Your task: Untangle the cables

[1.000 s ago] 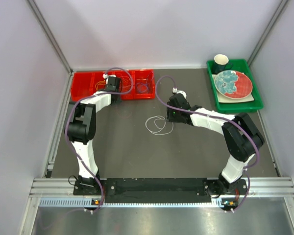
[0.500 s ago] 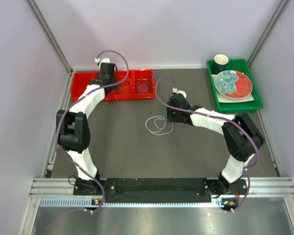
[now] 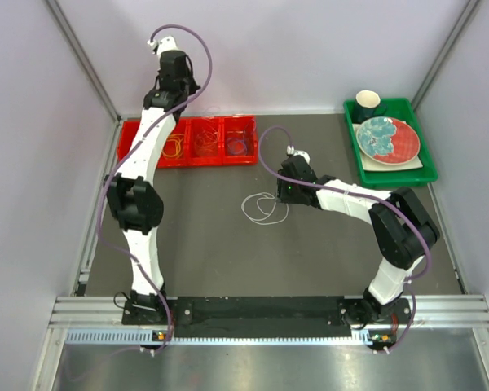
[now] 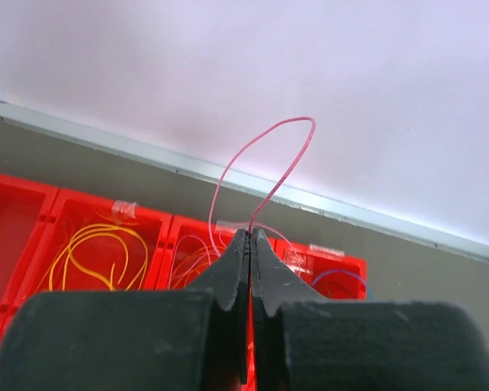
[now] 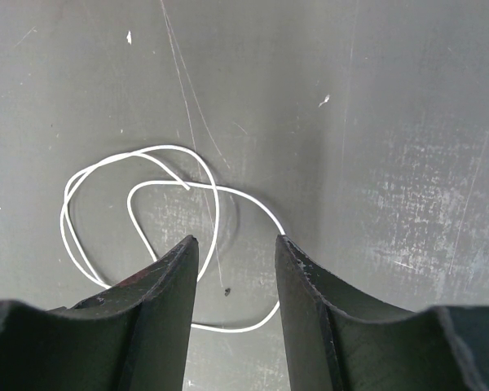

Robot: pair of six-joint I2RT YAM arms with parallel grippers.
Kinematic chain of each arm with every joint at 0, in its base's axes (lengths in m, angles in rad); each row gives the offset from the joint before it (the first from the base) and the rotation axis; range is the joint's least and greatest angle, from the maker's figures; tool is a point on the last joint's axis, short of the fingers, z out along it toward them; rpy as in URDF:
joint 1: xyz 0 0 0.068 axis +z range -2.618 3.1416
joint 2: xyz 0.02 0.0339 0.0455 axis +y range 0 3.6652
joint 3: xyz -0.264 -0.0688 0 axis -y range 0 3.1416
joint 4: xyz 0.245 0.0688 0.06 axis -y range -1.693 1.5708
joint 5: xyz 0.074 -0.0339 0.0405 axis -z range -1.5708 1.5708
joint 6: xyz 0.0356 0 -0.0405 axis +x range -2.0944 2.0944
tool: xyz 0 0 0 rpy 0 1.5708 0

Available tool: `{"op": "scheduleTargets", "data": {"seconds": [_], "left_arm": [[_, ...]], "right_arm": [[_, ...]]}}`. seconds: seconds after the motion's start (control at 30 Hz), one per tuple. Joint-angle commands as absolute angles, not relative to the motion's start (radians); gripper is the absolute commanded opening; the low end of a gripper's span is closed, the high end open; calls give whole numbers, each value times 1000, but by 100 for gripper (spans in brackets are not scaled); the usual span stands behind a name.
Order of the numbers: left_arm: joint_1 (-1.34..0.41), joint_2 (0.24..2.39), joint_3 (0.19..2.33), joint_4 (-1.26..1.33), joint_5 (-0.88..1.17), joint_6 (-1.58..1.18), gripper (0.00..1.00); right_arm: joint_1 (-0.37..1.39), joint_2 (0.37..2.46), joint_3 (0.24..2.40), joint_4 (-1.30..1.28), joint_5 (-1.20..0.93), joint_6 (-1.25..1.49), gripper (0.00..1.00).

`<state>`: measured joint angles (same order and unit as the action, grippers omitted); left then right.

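Observation:
My left gripper (image 3: 178, 81) is raised high above the red tray (image 3: 130, 130) by the back wall. It is shut on a thin red cable (image 4: 293, 120), whose loop stands up above the closed fingertips (image 4: 250, 233). Yellow cable (image 4: 98, 252) lies in one tray compartment, pinkish wire (image 4: 191, 261) in the middle one, and purple cable (image 4: 342, 277) in the right one. A white cable (image 3: 243, 208) lies looped on the dark table. My right gripper (image 3: 279, 195) hovers open just above it, with part of the white cable (image 5: 129, 202) between and ahead of its jaws.
A green tray (image 3: 391, 173) at the back right holds a patterned plate (image 3: 387, 138) and a dark cup (image 3: 367, 103). White walls close in the back and both sides. Thick lilac cables run along both arms.
My left arm has risen from the red tray up toward the back wall, lifting the red cable with it. The right arm and the white cable have not moved.

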<state>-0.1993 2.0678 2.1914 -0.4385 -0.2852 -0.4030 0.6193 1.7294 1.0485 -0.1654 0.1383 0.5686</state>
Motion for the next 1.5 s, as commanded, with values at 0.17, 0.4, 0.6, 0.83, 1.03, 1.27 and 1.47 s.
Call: {"op": "scheduleTargets", "data": {"seconds": [0.17, 0.4, 0.6, 0.83, 1.03, 1.27, 1.47], "left_arm": [[-199, 2138, 2316, -445, -357, -417, 0], [-199, 2082, 2094, -374, -344, -417, 0], [-201, 2154, 2074, -437, -227, -399, 29], [-232, 2106, 2088, -477, -163, -373, 90], [-360, 1976, 2028, -558, -293, -331, 90], [-535, 1795, 1651, -468, -302, -408, 81], [-607, 1761, 1459, -430, -239, -419, 74]], "right_arm": [[637, 1753, 1109, -158, 164, 557, 42], [643, 1761, 1118, -167, 170, 554, 42], [644, 1759, 1121, -173, 173, 554, 42], [644, 1761, 1121, -175, 176, 552, 42], [644, 1750, 1118, -173, 187, 558, 41], [644, 1648, 1010, -83, 227, 577, 41], [632, 1559, 918, -34, 288, 612, 41]]}}
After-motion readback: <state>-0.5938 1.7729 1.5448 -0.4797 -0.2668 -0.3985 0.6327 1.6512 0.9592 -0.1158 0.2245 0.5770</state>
